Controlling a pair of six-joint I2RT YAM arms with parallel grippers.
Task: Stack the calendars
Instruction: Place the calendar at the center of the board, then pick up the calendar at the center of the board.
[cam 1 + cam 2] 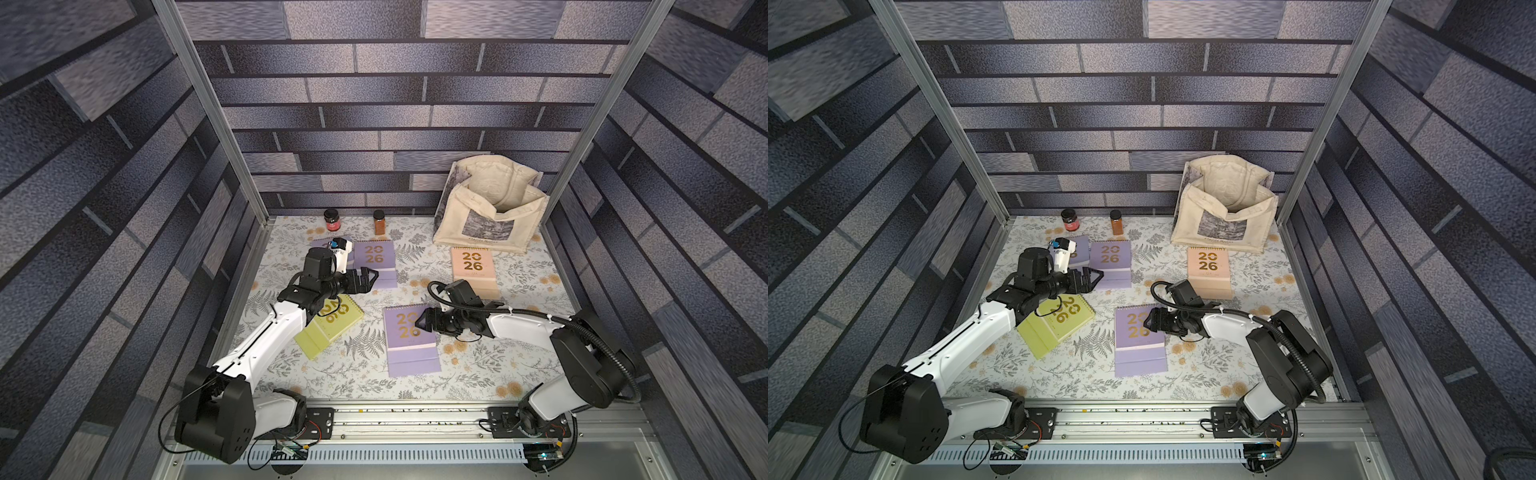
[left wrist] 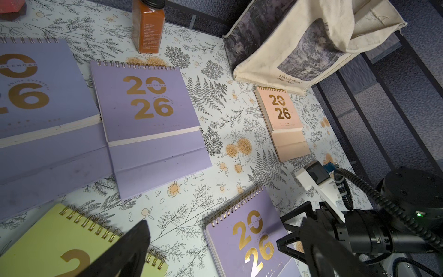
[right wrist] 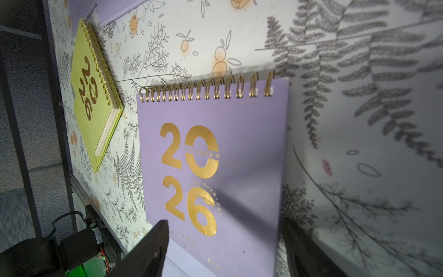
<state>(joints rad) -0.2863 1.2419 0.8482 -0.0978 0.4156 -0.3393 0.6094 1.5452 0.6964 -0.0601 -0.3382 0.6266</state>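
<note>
Several flat calendars with gold "2026" covers lie apart on the floral table. A lavender calendar [image 1: 409, 340] [image 3: 215, 167] lies near the centre. My right gripper [image 1: 422, 322] [image 3: 226, 251] stands open over its right edge, one finger over the cover and the other past the edge, gripping nothing. A yellow-green calendar [image 1: 330, 328] [image 2: 48, 239] lies partly under my left arm. My left gripper [image 1: 370, 278] [image 2: 221, 251] hangs open and empty beside a second lavender calendar [image 1: 376, 264] [image 2: 148, 115]. A third lavender calendar [image 2: 36, 100] lies left of it, mostly hidden in both top views. A peach calendar [image 1: 473, 270] lies at the right.
A cream tote bag [image 1: 490, 208] stands open at the back right, just behind the peach calendar. A red-labelled jar [image 1: 332, 220] and an orange spice jar [image 1: 379, 222] stand by the back wall. A metal rail [image 1: 407, 415] runs along the front edge.
</note>
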